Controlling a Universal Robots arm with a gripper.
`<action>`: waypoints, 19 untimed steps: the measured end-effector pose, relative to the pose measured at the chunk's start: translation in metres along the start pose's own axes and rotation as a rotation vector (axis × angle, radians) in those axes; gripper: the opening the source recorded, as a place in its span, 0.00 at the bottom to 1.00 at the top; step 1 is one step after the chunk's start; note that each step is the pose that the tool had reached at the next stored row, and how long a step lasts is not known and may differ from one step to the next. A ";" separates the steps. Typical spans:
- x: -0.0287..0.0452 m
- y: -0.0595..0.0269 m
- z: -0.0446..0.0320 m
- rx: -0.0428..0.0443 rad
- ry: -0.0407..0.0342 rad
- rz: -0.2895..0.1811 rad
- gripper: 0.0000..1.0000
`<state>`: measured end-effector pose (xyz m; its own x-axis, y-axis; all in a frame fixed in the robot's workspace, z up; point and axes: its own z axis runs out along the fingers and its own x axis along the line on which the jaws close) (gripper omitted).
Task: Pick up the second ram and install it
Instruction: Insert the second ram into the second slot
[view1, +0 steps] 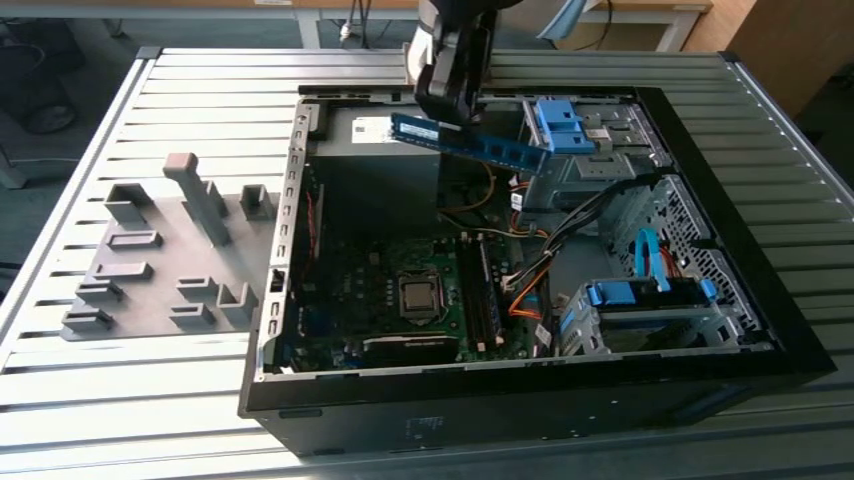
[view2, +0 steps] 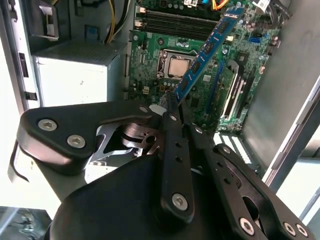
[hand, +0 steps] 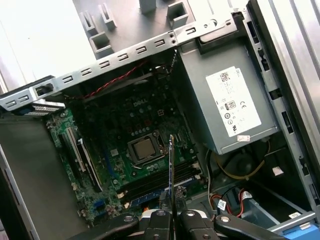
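The tool (view1: 451, 100) is clamped near the middle of the second ram (view1: 470, 141), holding it in the air over the open computer case (view1: 747, 300), above the power supply (hand: 227, 102) end and well clear of the motherboard (view1: 400, 290). So the pick-up looks done, while the seating in the memory slots (hand: 160, 181) beside the processor (hand: 145, 149) is not yet done; in the exterior view one stick seems to sit in those slots already, though that is hard to be sure of. The grey holder tray (view1: 147, 260) lies on the bench (view1: 200, 400) at the exterior view's left of the case. Room for moving is open above the board, but tighter toward the blue drive latches (view1: 567, 125), the loose cables (view1: 527, 275) near the slots, and the case walls.
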<state>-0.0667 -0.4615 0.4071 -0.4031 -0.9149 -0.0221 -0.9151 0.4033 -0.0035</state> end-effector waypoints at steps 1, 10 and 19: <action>0.0000 0.0000 0.0000 0.0002 0.0000 0.011 0.14; 0.0000 0.0000 0.0003 0.0022 0.0004 0.099 0.14; 0.0000 0.0000 0.0007 0.0047 0.0008 0.215 0.14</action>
<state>-0.0667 -0.4615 0.4064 -0.5887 -0.8080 -0.0221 -0.8082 0.5889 -0.0035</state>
